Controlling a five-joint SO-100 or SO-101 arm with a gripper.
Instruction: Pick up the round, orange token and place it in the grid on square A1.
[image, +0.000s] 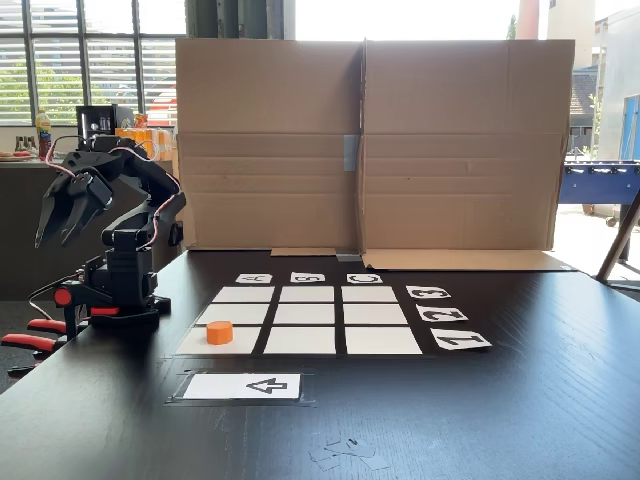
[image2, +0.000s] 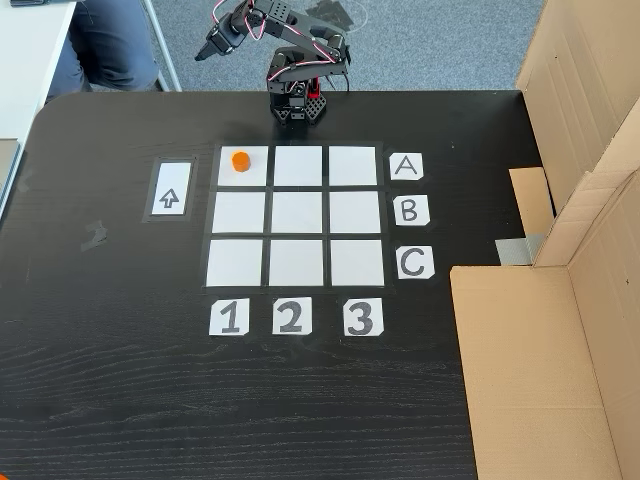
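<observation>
The orange token (image: 220, 332) (image2: 240, 160) stands upright on square A1 (image: 198, 344) (image2: 251, 176), the corner cell of the grid (image: 306, 314) (image2: 298, 212) in line with the A card (image2: 405, 166) and the 1 card (image2: 229, 317). It sits toward the cell's arm-side edge, within the white paper. My gripper (image: 52, 240) (image2: 203, 54) hangs off the table's edge beside the arm base (image: 120, 290) (image2: 297, 100), well away from the token. Its fingers point downward with a small gap and nothing between them.
A white arrow card (image: 243, 386) (image2: 170, 190) lies beside the grid's 1 column. Cardboard walls (image: 370, 150) (image2: 585, 150) stand along the far side. Red clamps (image: 30, 340) hold the base. A seated person's legs (image2: 110, 40) are near the table corner.
</observation>
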